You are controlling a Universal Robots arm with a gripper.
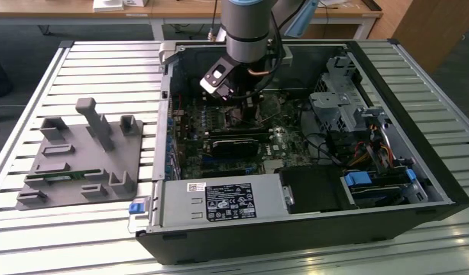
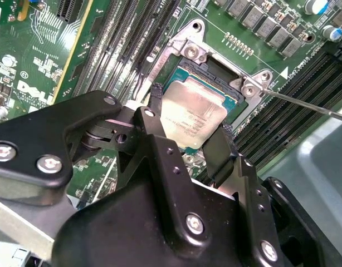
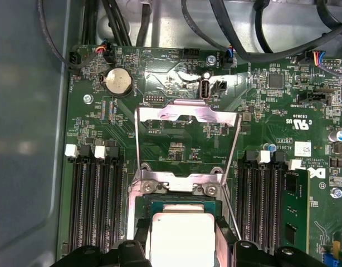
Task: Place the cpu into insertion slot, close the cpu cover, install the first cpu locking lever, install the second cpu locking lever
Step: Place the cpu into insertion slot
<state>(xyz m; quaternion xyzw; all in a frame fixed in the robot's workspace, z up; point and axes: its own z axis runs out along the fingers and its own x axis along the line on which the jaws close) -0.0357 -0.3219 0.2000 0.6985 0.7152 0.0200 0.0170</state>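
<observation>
Fingers [image 2: 220, 153] clamp the cpu [image 2: 192, 114] by two opposite edges, right over the insertion slot [image 2: 210, 65], so you seem to be in the placing step. It lies flat, pale face up, edges parallel to the slot's rim; nearly square, it has no real long axis. Seating likely calls for a level, square drop. The cpu cover [image 3: 187, 113] stands open.

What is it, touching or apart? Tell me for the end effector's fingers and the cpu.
Touching. In the second wrist view the end effector straddles the cpu, its fingers pressed against two opposite edges with no gap.
</observation>
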